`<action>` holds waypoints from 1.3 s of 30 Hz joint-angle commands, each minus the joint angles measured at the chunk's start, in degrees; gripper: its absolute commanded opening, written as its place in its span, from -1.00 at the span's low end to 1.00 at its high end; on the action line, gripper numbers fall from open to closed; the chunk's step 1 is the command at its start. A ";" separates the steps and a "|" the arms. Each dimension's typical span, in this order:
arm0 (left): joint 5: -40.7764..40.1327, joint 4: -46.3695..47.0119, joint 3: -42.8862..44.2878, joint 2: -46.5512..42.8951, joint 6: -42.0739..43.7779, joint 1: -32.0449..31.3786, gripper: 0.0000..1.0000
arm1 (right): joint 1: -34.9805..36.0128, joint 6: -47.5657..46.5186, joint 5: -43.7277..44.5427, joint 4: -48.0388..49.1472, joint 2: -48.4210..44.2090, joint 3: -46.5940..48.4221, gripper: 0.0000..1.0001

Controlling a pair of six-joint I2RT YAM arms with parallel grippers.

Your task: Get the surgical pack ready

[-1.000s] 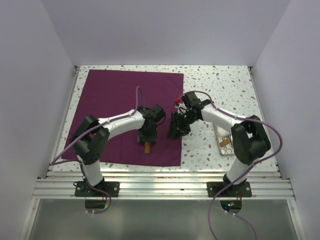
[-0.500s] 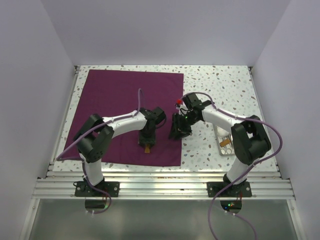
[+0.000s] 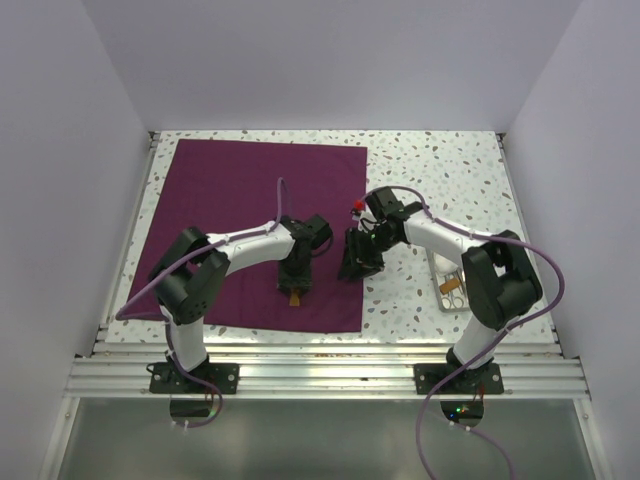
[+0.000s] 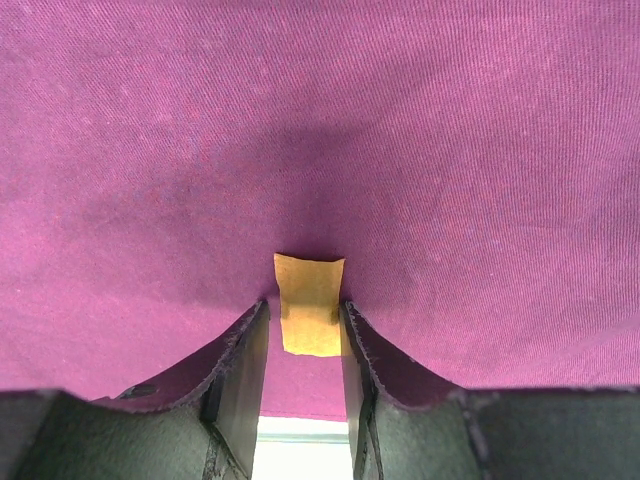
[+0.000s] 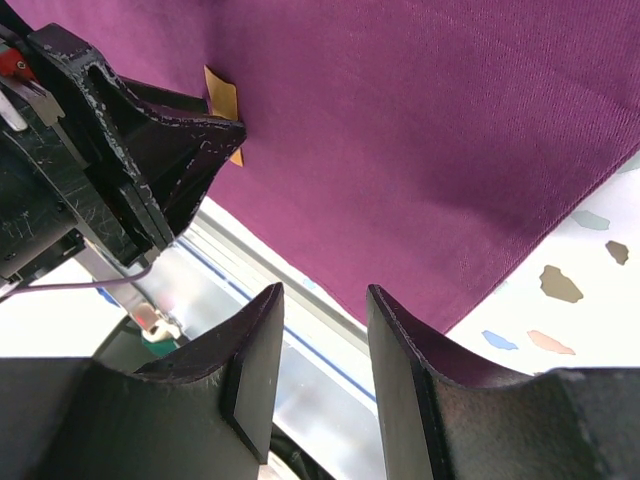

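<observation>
The plum-purple cloth (image 3: 230, 200) lies spread flat as a large square sheet on the left half of the table. My left gripper (image 3: 296, 283) is low over its near middle. In the left wrist view its fingertips (image 4: 305, 315) stand narrowly apart with a small tan strip (image 4: 310, 300) between them, not yet gripped, its far end lying on the cloth (image 4: 400, 150). The strip also shows in the top view (image 3: 295, 297). My right gripper (image 3: 352, 266) is open and empty (image 5: 322, 300) over the cloth's right edge (image 5: 420, 130), next to the left gripper (image 5: 150, 150).
A small silver tray (image 3: 441, 297) with instruments and an orange item stands on the speckled table at the right, beside the right arm. The table's near metal rail (image 3: 320, 345) runs just below the cloth's front edge.
The left arm's elbow has shifted slightly right. Both grippers and the tan strip stay almost where they were.
</observation>
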 commanded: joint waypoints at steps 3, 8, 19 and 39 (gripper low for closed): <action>-0.31 1.20 0.64 0.68 0.77 -0.42 -0.22 | -0.28 -0.61 -0.67 0.77 -2.39 -0.07 -0.15; 0.57 1.72 0.47 1.91 1.12 -0.42 -0.20 | -0.28 -0.69 -0.76 0.77 -2.39 -0.15 -0.16; 1.19 2.95 0.38 1.83 2.27 -0.33 -0.42 | -0.19 -0.87 -0.76 0.51 -2.21 0.02 -0.17; -0.40 -3.20 6.79 -3.18 3.32 1.42 -0.51 | -0.19 0.71 -4.62 3.58 -2.04 -0.94 -0.14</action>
